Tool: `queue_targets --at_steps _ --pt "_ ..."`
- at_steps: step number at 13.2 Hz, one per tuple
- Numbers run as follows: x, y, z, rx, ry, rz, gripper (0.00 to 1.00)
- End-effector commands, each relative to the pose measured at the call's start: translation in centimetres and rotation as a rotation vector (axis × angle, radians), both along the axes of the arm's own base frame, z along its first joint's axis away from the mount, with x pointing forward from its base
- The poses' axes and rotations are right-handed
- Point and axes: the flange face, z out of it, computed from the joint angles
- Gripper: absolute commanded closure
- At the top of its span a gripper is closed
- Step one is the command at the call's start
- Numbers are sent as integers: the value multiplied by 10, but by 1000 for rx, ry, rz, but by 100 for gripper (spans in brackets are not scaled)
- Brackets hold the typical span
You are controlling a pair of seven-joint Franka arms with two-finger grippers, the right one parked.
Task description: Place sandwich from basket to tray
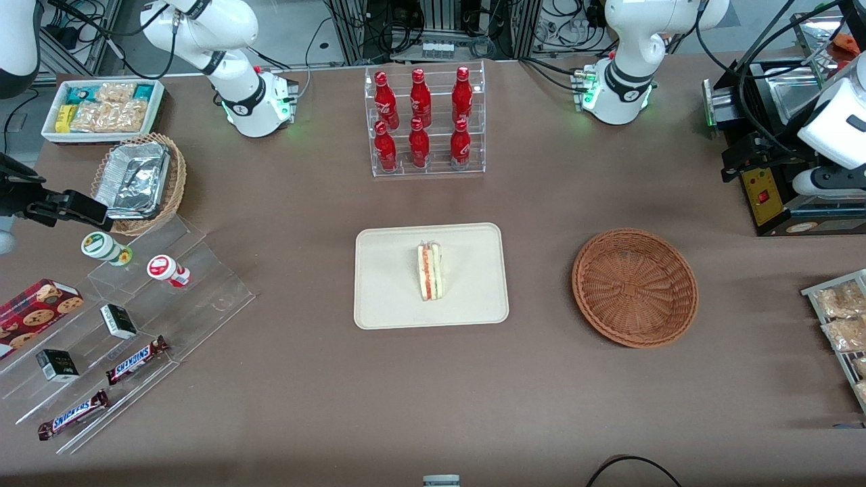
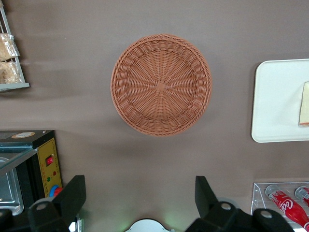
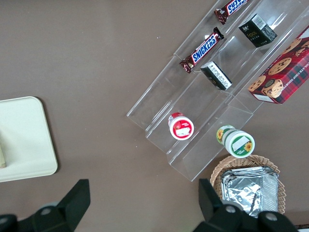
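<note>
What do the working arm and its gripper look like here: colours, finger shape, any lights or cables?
The left arm is glossy white with black joint rings, on a round white base glowing green, with black cables trailing from it. The gripper, above the table near the basket, has two matte black fingers with wedge-shaped tips, standing wide apart, mounted on black blocks with grey screw bosses.

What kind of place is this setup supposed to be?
Probably a lab mock-up of a snack shop: a clear rack of red bottles, Snickers bars on acrylic steps, cabling past the table. The sandwich lies on the tray, the basket is empty, and the open gripper hangs high above the table beside it.
</note>
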Motion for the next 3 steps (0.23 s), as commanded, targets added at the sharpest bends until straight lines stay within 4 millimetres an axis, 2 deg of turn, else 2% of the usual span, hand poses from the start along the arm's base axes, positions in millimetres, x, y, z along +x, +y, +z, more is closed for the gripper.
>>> queue_targets --at_steps 1,3 --pt "-4 2 14 0 -13 -9 0" --pt "-4 5 9 4 8 3 0"
